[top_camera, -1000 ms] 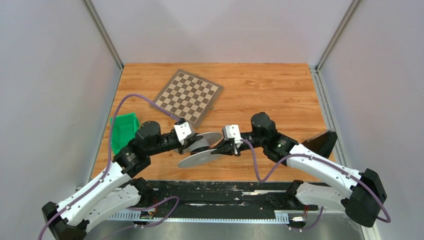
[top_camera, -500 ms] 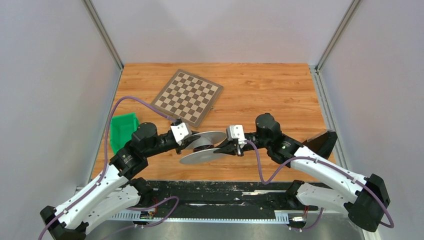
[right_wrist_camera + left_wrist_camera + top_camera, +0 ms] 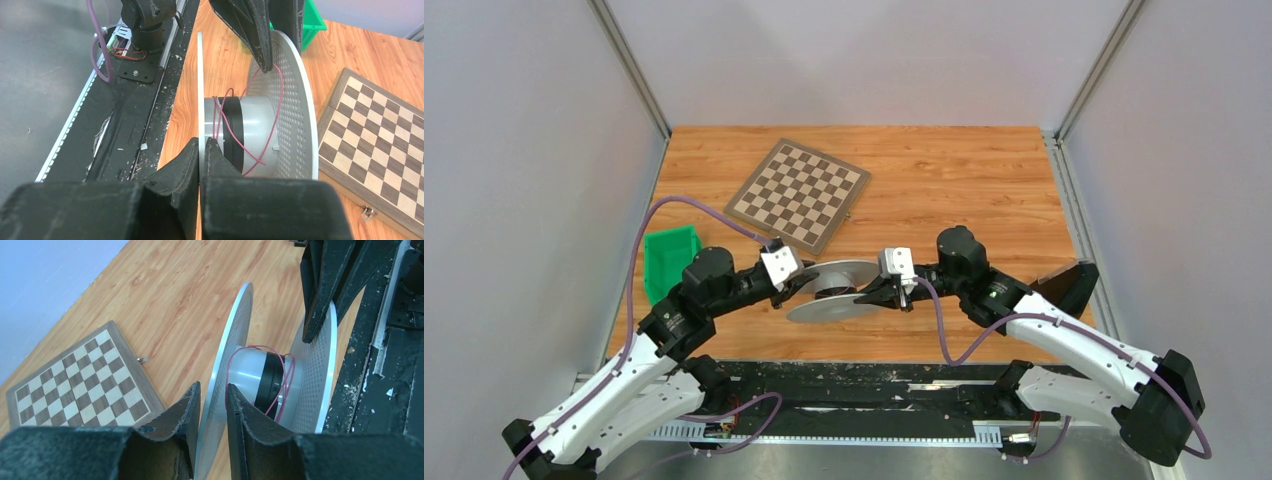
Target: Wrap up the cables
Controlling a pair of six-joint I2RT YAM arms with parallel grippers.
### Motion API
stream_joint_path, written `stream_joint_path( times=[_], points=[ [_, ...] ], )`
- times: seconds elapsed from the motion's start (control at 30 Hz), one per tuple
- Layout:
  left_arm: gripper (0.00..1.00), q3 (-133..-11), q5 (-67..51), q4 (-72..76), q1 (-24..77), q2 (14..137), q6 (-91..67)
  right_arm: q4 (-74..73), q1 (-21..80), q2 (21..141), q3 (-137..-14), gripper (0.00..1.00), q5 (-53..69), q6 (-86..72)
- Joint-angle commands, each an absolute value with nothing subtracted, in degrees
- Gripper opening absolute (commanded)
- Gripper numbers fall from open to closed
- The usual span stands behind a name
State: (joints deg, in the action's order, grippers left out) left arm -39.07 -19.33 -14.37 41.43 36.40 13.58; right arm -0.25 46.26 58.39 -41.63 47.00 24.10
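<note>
The right gripper is shut tightly on the near flange of the silver perforated metal spool, between both arms over the wooden table. A thin red cable hangs loosely around its grey hub. The left gripper stands slightly open around the far flange. Further away are a green plastic bin and a wooden chessboard.

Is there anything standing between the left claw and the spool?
Nothing visible does. The left claw straddles the spool at one flange, with its jaws slightly apart from it. The right claw is shut on the other flange.
</note>
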Motion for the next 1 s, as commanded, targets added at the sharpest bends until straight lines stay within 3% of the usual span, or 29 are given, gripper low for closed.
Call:
stream_joint_path(
  times=[0.0,0.33,0.67,0.97],
  points=[
    [0.33,-39.39,-20.10,-15.62,41.32,34.90,14.58,5.14,44.72,56.82,-42.10,0.00,43.53,24.63],
    [0.37,-39.71,-18.97,-17.85,41.32,32.81,15.23,5.05,43.16,57.49,-41.79,0.00,43.39,22.23],
    [0.53,-39.10,-7.44,-13.78,41.34,27.72,15.97,3.56,40.98,58.91,-40.97,0.00,42.73,15.88],
    [0.62,-37.46,-0.74,-11.49,41.37,25.39,18.58,2.35,36.16,61.35,-42.22,0.00,41.13,5.82]
  ],
)
